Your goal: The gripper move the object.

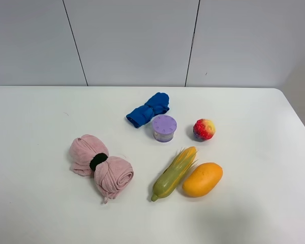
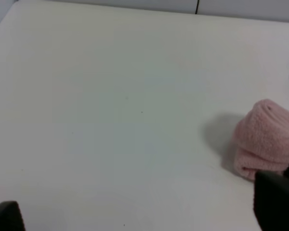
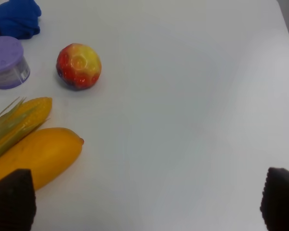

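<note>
Six items are counted on the white table point(image 1: 35, 213), near to far in the high view: one pink rolled towel point(image 1: 100, 168), one corn cob point(image 1: 174, 173), one orange mango point(image 1: 202, 179), one small red-and-yellow ball point(image 1: 204, 129), one lilac lidded cup point(image 1: 164, 127), one blue cloth point(image 1: 148, 109). The ball is seen just beside the cup, apart from the mango, with bare tabletop toward the right edge. No arm is shown in the high view. Only the wrist views show the left gripper point(image 2: 139, 219) and right gripper point(image 3: 144, 202), each with fingertips spread wide apart and nothing held.
</note>
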You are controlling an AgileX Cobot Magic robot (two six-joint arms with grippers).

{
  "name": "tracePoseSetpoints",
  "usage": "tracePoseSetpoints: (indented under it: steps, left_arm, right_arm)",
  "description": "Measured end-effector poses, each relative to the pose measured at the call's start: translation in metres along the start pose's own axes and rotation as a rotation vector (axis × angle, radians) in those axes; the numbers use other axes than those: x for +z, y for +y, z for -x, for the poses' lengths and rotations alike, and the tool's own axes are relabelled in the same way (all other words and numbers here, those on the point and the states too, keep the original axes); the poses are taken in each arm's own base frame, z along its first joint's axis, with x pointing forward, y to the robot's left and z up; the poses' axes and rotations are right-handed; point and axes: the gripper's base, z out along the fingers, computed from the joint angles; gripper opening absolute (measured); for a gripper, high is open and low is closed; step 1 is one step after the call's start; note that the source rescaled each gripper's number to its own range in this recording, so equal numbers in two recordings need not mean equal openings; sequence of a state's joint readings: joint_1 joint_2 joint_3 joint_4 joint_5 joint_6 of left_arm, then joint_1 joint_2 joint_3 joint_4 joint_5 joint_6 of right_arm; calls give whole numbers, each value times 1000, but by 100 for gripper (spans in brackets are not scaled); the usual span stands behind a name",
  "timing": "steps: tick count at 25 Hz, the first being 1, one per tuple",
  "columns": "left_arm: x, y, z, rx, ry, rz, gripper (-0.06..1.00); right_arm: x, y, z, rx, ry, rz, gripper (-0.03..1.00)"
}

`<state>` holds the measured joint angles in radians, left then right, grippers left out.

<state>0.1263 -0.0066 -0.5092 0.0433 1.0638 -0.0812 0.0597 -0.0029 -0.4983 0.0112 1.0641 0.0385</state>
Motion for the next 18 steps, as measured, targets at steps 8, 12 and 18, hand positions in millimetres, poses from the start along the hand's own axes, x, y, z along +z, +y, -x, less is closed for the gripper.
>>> tracePoseSetpoints:
  steps: [8, 12, 18]
  left_arm:
    - [0, 0, 0, 1, -4, -3, 93]
    - [0, 0, 0, 4, -5, -8, 93]
    - [0, 0, 0, 4, -5, -8, 93]
  right_arm:
    - [0, 0, 0, 0, 0, 0, 100]
    - [0, 0, 0, 0, 0, 0, 100]
    - [0, 0, 0, 0, 0, 0, 100]
